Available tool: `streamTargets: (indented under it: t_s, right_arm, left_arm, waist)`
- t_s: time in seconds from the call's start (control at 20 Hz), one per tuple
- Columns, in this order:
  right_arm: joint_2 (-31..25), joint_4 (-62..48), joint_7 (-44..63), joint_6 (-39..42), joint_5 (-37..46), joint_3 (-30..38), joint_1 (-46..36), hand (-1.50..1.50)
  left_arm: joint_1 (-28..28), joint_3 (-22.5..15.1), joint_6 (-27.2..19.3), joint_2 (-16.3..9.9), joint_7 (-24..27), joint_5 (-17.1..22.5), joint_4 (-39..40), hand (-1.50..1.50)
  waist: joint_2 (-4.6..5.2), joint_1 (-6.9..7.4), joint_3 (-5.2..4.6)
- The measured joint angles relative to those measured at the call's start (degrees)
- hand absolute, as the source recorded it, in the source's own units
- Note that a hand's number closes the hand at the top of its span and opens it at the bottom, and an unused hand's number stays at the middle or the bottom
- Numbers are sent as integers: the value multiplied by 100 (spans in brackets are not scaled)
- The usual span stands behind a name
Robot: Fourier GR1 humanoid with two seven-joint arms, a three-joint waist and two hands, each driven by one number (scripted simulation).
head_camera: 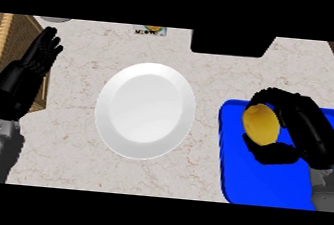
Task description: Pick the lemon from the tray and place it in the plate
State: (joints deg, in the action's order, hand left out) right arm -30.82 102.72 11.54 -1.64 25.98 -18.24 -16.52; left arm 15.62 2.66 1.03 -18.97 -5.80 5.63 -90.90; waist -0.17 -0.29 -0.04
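A pale, marbled bench (69, 161) fills the head view, running from the lower edge up to a dark block (230, 44) at its far side and a small yellow-and-white label (149, 30) beside that. At the far left a woven, straw-coloured surface (5, 35) meets the bench edge.

A white plate (145, 110) lies in the middle of the bench, bare on top, well apart from both hands. To its right, just beside it, sits a blue tray (228, 165) whose near part runs down to the lower edge of the view.

The right hand (312, 135) reaches over the tray from the lower right. Its fingers (275, 96) arch over the far side of the lemon (261, 123), while the thumb (273, 155) curls under the near side, so the yellow fruit sits enclosed between them, out at the fingertips, clear of the palm. The lemon is over the tray's left half; whether it touches the tray floor or is lifted off it cannot be told.

The left hand (35, 60) shows at the left edge, above the boundary between the woven surface and the bench, its fingers straight, pointing away from the robot and holding nothing.
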Motion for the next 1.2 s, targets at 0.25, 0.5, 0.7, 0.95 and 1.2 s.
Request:
streamTargets:
  t_s: [0.25,0.5,0.7,0.95,1.2]
  right_arm:
    - [781,49,684,228,341,-383,-610,150]
    - [1766,-625,1139,288,586,-655,-1394,150]
    - [2474,-1599,1239,195,748,-678,-2046,150]
    - [2899,-2922,1260,-384,796,-942,-2730,150]
    - [3027,-4361,1087,-1090,544,-1305,-3436,150]
  left_arm:
    - [40,21,41,40,-131,-40,-105,0]
    - [118,31,83,116,-85,-88,4,0]
    - [46,98,206,80,-29,-63,-29,0]
    - [30,157,279,90,-57,-48,-62,0]
    - [108,12,175,259,-75,-210,-108,0]
  waist:
    - [10,48,0]
    - [23,87,0]
    - [27,116,0]
    - [36,146,1]
    - [56,225,2]
